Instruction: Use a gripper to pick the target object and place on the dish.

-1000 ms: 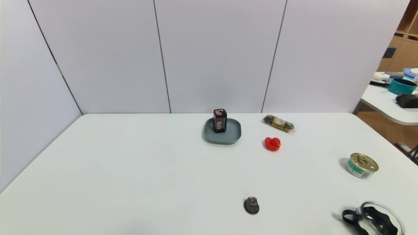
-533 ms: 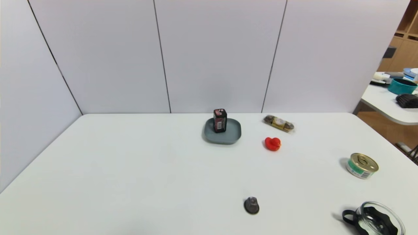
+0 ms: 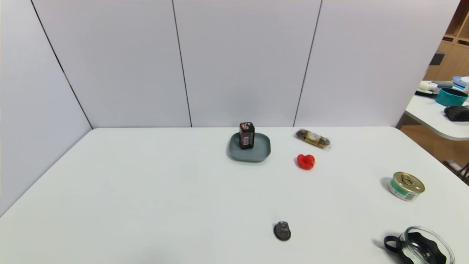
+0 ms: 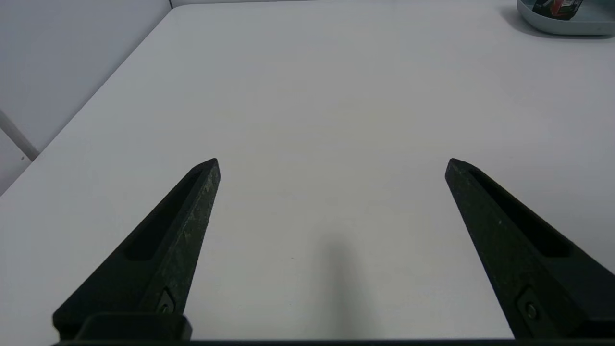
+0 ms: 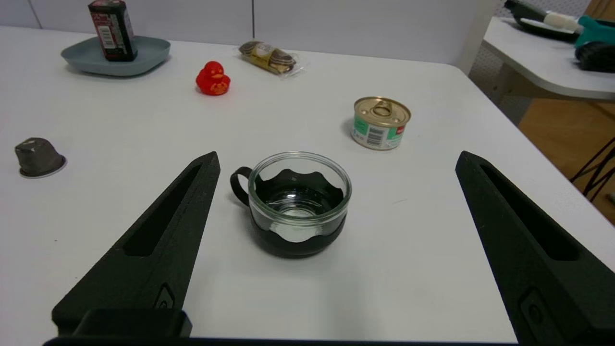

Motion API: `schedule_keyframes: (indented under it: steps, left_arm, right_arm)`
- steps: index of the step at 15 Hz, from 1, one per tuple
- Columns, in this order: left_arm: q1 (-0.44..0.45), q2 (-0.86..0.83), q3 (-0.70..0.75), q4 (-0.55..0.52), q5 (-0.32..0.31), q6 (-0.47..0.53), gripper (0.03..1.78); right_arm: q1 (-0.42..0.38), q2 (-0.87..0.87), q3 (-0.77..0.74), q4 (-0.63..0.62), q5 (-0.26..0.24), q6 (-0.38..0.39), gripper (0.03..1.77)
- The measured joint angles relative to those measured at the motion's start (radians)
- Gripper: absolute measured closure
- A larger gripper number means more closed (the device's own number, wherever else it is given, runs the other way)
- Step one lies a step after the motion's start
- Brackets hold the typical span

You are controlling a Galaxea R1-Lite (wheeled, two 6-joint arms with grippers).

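The small black box (image 3: 247,135) with red-and-white graphics stands upright on the grey-blue dish (image 3: 258,151) at the far middle of the table; the right wrist view shows the box (image 5: 112,30) on the dish (image 5: 144,56) too. Neither arm shows in the head view. My left gripper (image 4: 332,164) hangs open over bare table near the front left, with a corner of the dish (image 4: 538,20) far ahead of it. My right gripper (image 5: 338,158) is open above the front right of the table, nothing between its fingers.
A red toy duck (image 3: 305,161) and a wrapped snack (image 3: 312,138) lie right of the dish. A gold-lidded tin (image 3: 405,186) sits at the right, a glass cup with black holder (image 3: 421,246) at the front right, a small grey capsule (image 3: 282,230) at the front middle.
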Motion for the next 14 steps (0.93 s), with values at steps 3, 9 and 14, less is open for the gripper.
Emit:
schedule_keyframes:
  steps: [3,9,14]
  left_arm:
    - [0.000,0.000,0.000,0.000,-0.001,0.000,0.12]
    - [0.000,0.000,0.000,0.000,0.000,0.000,0.12]
    - [0.000,0.000,0.000,0.000,0.000,0.000,0.12]
  right_arm:
    - [0.000,0.000,0.014,0.039,0.000,0.034,0.10]
    - [0.000,0.000,0.016,0.044,-0.003,0.042,0.10]
    - [0.000,0.000,0.016,0.044,-0.002,0.040,0.10]
